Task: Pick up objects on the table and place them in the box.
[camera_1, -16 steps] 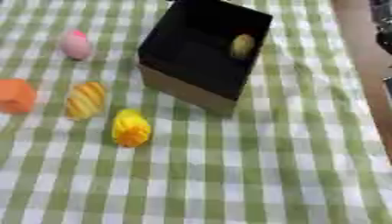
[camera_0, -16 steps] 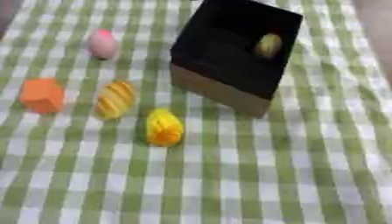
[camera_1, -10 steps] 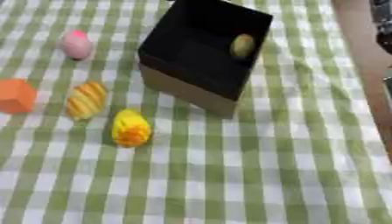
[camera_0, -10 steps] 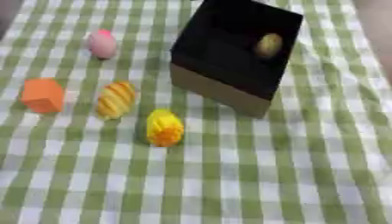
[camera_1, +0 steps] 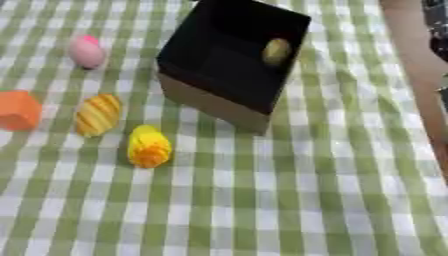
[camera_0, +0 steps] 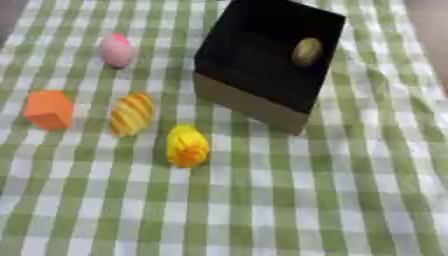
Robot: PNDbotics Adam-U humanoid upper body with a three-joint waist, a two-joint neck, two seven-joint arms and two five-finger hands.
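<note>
A black box (camera_0: 254,100) with a brown outer wall stands open at the upper middle of the green checked cloth. Inside it, against the far right wall, lies a small olive-yellow rounded object (camera_0: 305,51). Left of the box lie a pink egg-shaped object (camera_0: 115,50), an orange cube (camera_0: 48,109), a yellow-and-orange striped oval (camera_0: 132,113) and a yellow rounded object (camera_0: 187,145). Neither of my hands shows in either view.
The green-and-white checked cloth (camera_0: 332,200) covers the table, and its right edge (camera_1: 411,75) runs down the right side. A dark shape (camera_1: 437,42) sits beyond that edge; I cannot make out what it is.
</note>
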